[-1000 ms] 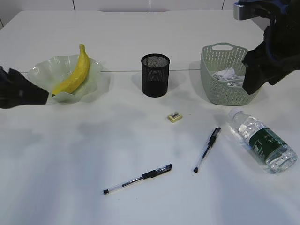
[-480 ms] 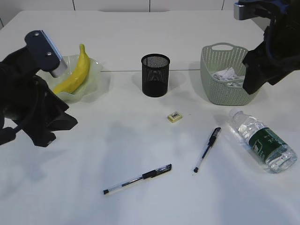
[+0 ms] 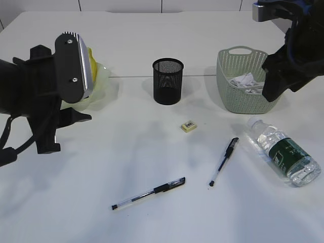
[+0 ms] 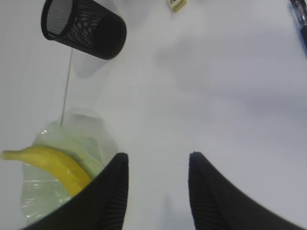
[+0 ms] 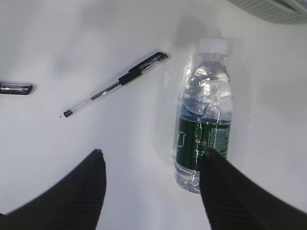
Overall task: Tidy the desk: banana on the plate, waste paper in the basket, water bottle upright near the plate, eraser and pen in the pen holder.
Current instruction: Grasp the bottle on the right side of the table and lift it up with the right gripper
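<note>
Left claw [image 4: 156,191] hangs over bare white bench [image 3: 152,157], jaws parted and nothing between them. Its wrist camera catches what the exterior view mostly loses behind the arm: the banana [image 4: 48,165] lying in the pale green plate [image 4: 91,139] just beside the left finger. Beyond, the black mesh pen holder [image 4: 84,26] stands upright, and the small yellow eraser [image 4: 177,5] peeks in at the top edge.

Right claw [image 5: 151,191] is spread wide, empty, hovering above the water bottle [image 5: 204,112], which lies on its side on the bench, white cap pointing away. Beside it lies a pen [image 5: 115,84], well clear of the bottle.

The exterior view shows what neither wrist shows: crumpled waste paper [image 3: 245,82] sitting in the green basket [image 3: 228,91], and a second pen [image 3: 149,193] lying alone near the front edge. There, only a sliver of banana and plate shows past the left arm.
</note>
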Controlling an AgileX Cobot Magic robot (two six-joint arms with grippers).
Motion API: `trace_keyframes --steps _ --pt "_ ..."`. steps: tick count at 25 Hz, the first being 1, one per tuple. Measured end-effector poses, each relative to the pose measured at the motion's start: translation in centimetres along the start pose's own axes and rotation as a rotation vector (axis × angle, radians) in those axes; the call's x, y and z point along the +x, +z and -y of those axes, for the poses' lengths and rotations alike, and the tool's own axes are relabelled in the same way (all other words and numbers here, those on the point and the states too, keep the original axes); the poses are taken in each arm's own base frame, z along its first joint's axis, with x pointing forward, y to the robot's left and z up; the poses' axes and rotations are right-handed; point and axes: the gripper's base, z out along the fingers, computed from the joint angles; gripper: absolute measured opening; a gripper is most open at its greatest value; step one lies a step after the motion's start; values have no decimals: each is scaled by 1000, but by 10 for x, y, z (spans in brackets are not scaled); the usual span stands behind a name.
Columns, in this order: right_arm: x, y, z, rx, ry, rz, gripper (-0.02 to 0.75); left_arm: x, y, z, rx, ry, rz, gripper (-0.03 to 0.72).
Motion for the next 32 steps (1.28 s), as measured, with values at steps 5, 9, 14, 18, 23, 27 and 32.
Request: trace_keyframes --steps 5,9,14,18,23,27,32 --pt "0 0 0 0 0 0 461 -10 -1 -4 -79 67 69 298" --pt "0 0 -1 -9 3 2 461 -23 2 -1 -104 59 144 298" --pt "5 8 -2 -24 8 -25 461 -39 9 6 -129 -44 241 298" --pt "9 23 -3 -24 12 -24 461 -43 10 5 -152 -164 281 298" --pt "7 31 -2 -9 15 30 461 -42 10 6 -125 -271 274 298" --pt "3 31 2 30 3 74 475 -42 11 14 -52 -355 244 302" --pt "0 46 8 57 -7 50 512 -41 12 22 36 -462 203 398"
